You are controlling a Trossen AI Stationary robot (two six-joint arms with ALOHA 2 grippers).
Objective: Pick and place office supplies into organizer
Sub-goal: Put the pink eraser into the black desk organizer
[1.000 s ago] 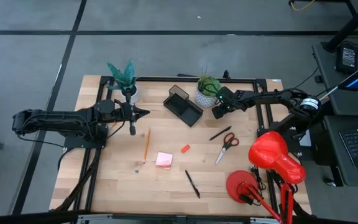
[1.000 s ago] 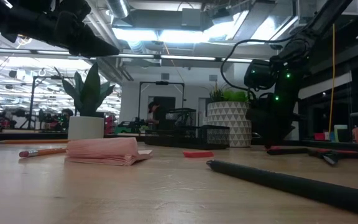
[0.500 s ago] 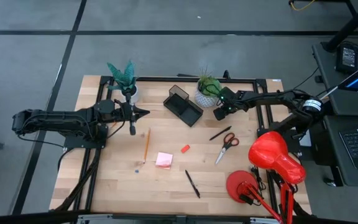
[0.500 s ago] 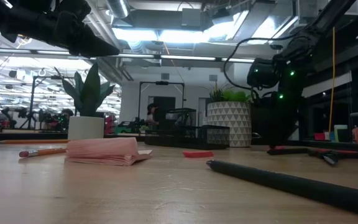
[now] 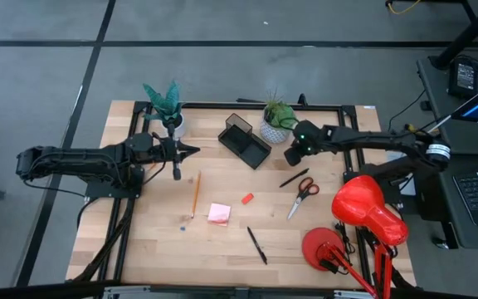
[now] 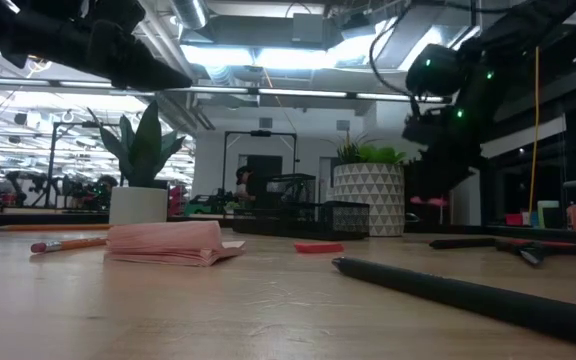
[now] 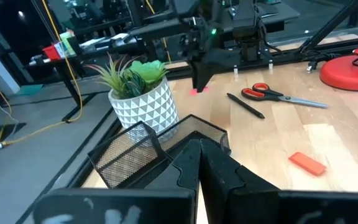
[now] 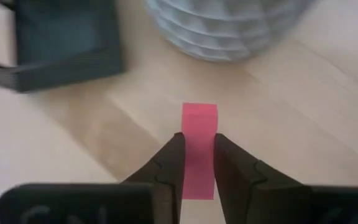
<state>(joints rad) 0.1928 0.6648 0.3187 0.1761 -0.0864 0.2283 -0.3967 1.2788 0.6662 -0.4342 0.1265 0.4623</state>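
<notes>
We see the right end effector clamped on a pink eraser, just right of the black organizer at upper centre, beside the patterned plant pot. Scissors lie below. The left end effector waits shut at centre left.

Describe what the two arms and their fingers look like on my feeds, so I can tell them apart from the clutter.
Both arms are dark, nearly black, built of jointed segments. The left gripper tapers to a narrow point. The right gripper sits under a chunky wrist block with a small green light, and a black cable loops above it. The right fingers are smooth, dark wedges narrowing toward their tips. A pale ring bands the right arm near its elbow.
</notes>
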